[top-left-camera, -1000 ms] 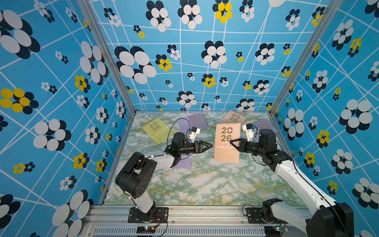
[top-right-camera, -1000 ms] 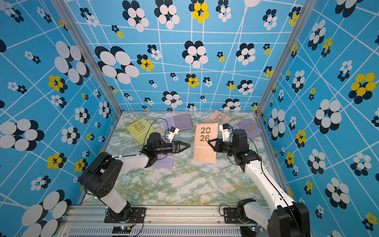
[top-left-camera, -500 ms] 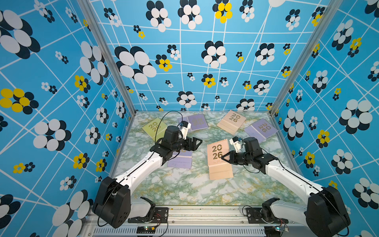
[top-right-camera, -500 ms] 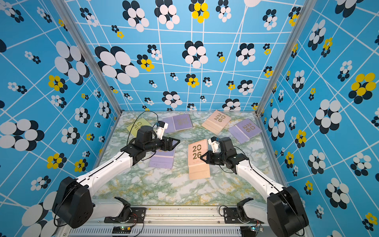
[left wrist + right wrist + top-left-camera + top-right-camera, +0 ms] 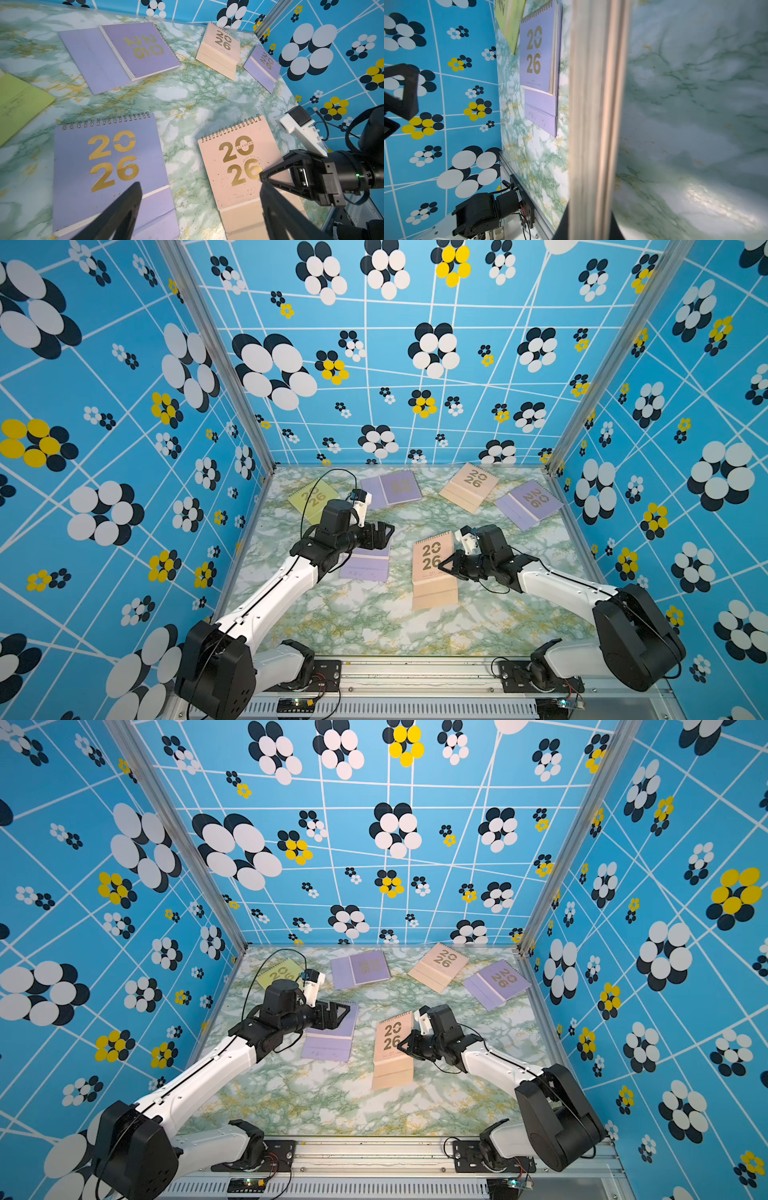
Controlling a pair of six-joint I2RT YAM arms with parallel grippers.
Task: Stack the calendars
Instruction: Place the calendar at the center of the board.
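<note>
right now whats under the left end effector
The near lilac calendar lies flat on the marble table, cover up, with the open left end effector hanging over its spiral end. Nothing is stacked on it. What the calendar itself covers cannot be seen.

Matt paper calendars (image 5: 70,170), shiny gold-foil numerals (image 5: 99,155), glossy marble-look tabletop (image 5: 187,99)

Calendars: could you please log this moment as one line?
right gripper shut on near peach calendar | left gripper open over near lilac calendar | no stack yet
</note>
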